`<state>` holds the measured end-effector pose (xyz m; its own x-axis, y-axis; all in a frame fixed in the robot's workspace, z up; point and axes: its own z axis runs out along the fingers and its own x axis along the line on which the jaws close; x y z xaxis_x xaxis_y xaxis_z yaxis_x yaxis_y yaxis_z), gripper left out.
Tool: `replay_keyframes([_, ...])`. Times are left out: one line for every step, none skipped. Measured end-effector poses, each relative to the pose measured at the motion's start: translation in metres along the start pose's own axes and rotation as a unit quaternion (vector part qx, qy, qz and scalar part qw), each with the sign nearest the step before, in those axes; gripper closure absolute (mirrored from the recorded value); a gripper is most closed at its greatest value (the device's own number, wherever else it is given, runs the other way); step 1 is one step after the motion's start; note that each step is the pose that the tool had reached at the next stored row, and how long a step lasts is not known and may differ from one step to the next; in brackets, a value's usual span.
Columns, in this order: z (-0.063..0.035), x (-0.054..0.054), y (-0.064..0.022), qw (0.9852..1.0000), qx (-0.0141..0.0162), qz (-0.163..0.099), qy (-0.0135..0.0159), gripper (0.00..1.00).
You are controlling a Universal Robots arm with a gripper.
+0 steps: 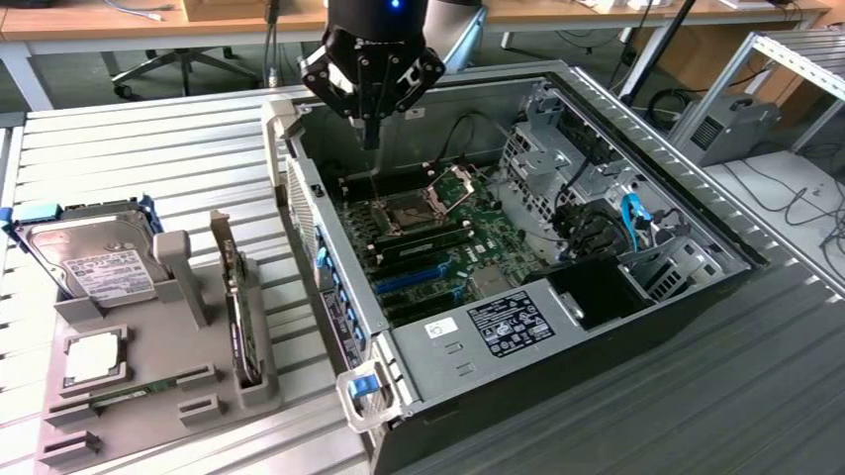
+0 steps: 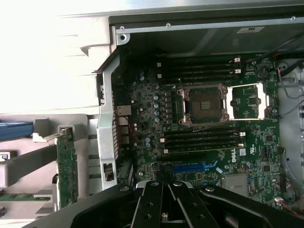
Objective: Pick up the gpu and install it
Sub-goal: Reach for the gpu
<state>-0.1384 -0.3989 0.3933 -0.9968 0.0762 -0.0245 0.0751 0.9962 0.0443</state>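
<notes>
The gpu [image 1: 237, 307] stands on edge in a slot of the grey holder [image 1: 198, 396] at the exterior view's left, beside the open computer case [image 1: 555, 327]. In the wrist view the gpu [image 2: 66, 166] is a thin green card outside the case wall. My gripper [image 1: 371, 137] hangs above the far end of the case, over the motherboard [image 1: 436, 247], well apart from the gpu. Its fingers are together with nothing between them. The gripper's black linkage [image 2: 166, 204] lies over the motherboard [image 2: 204, 142], near the blue expansion slot [image 2: 192, 167].
The holder also carries a silver hard drive [image 1: 93, 262], a processor chip [image 1: 93, 356] and a memory stick [image 1: 119, 396]. Inside the case are the open processor socket [image 1: 403, 208], drive cages [image 1: 555, 148], cables [image 1: 595, 228] and the power supply [image 1: 516, 322]. A person's office chair [image 1: 172, 64] stands behind.
</notes>
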Motion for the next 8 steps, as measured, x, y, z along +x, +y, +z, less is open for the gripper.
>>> replay_keyframes([0.0000,0.0006,0.0000,1.0000,0.0000,0.000,0.0000,0.89])
replay_keyframes([0.0000,0.0010,-0.0001,1.0000,0.0000,0.000,0.0000,0.89])
replay_keyframes([0.0000,0.0012,-0.0001,1.0000,0.0000,0.000,0.0000,0.89])
replay_keyframes([0.0000,0.0014,-0.0001,1.0000,0.0000,0.000,0.0000,0.89])
replay_keyframes([0.0000,0.0016,-0.0001,1.0000,0.0000,0.000,0.0000,0.89])
replay_keyframes([0.0000,0.0017,-0.0001,1.0000,0.0000,0.000,0.0000,0.89])
replay_keyframes([0.0000,0.0018,-0.0001,1.0000,0.0000,0.000,0.0000,0.89])
replay_keyframes([0.0000,0.0020,-0.0001,1.0000,0.0000,0.000,0.0000,0.89])
